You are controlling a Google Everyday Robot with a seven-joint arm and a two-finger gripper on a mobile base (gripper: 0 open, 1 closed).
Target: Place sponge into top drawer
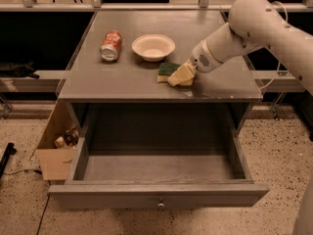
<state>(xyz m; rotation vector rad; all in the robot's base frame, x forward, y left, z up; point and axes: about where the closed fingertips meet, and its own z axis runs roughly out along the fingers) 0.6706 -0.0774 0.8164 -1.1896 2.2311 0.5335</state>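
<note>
The sponge (167,69), dark green on top with a yellow body, lies on the grey tabletop (122,77) just in front of the white bowl. My gripper (182,75) comes in from the right on the white arm and sits down at the sponge's right end, touching or covering it. The top drawer (159,192) is pulled wide open below the table's front edge. Its inside is bare and its flat front panel has a small knob (160,205) at the centre.
A white bowl (153,47) and a red soda can (111,45) lying on its side sit on the tabletop behind the sponge. An open cardboard box (55,153) with small items stands on the speckled floor left of the drawer. Metal rails run behind the table.
</note>
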